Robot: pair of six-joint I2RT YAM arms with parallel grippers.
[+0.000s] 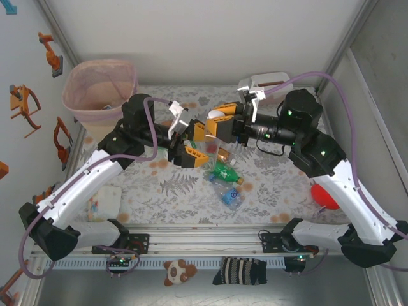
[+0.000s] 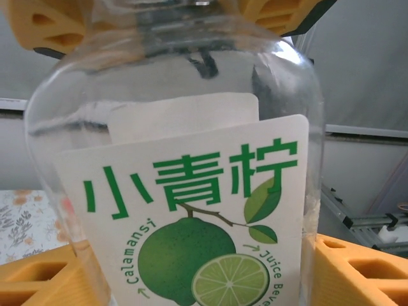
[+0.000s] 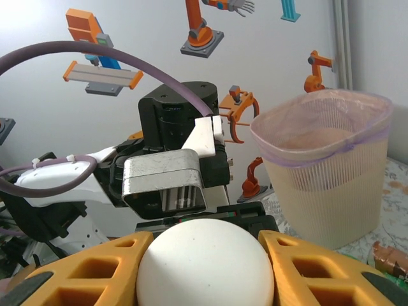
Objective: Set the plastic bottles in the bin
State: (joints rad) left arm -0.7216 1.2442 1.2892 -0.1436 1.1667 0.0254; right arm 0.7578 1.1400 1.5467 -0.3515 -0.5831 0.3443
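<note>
Clear lime-label bottle held above bench, axis roughly upright, white end pointing into the grasping right hand. Left hand flanks its body, grip undeterminable. Bin at far-left corner, contents unclear; other bottles lie on bench.

The bottle on my left wrist feed is clear, glossy plastic catching glare. Its printed label looks smooth and matt. On the right wrist feed, the fingers are matt orange plastic with moulded pockets, either side of a smooth white cap. The bracket behind is brushed metal. At ten o'clock on the table, the bin is translucent ribbed plastic under thin pink film. The tabletop wears matt printed cloth.
</note>
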